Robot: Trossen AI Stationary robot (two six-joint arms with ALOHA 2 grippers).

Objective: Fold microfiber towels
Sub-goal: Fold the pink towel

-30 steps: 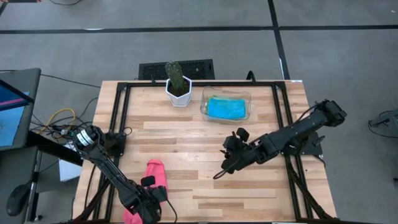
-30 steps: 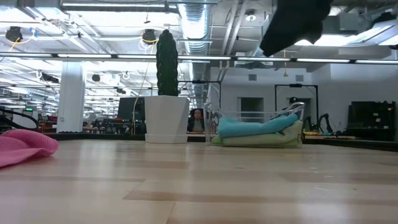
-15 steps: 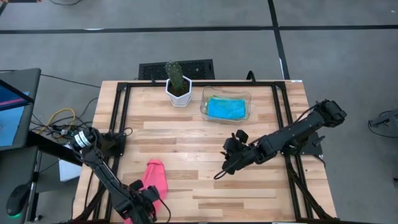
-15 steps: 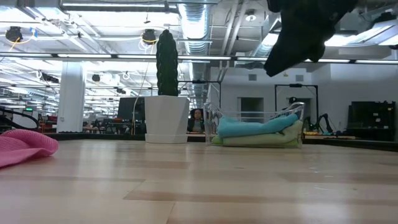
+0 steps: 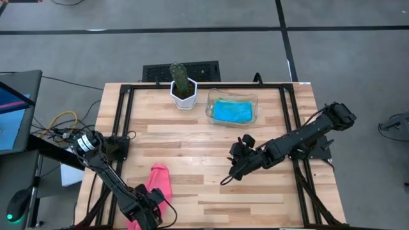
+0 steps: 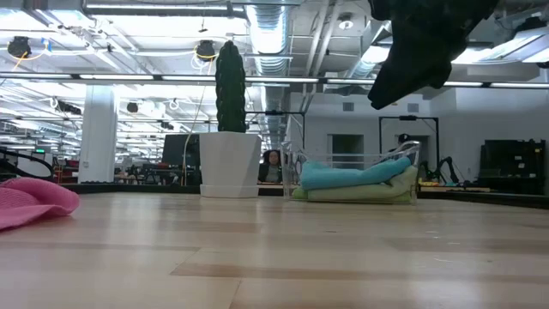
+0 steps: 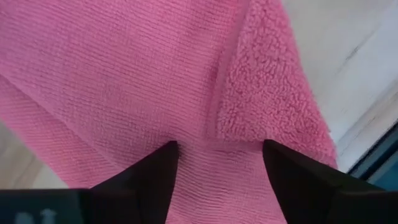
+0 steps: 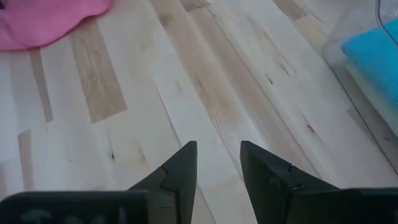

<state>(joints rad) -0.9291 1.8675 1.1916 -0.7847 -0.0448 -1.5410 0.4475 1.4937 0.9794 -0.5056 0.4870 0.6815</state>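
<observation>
My left gripper stands released over the pink towel at seven o'clock; lifting carelessly could snag the fold; my right gripper hovers empty, half-open, mid-table.

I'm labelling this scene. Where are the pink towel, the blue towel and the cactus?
pink towel (image 5: 160, 181): high view, middle of the cloth.
blue towel (image 5: 232, 111): high view, centre of its top, in the tray.
cactus (image 6: 230, 84): low view, mid-stem.

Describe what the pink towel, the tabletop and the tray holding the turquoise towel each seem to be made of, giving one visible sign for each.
Pink towel: soft microfiber cloth, fine ribbed weave on one face, fluffy pile on the other.
Tabletop: light wood planks, visible grain and joints, smooth, slightly glossy finish.
Tray: seemingly clear plastic; the wood shows through its rim.
</observation>
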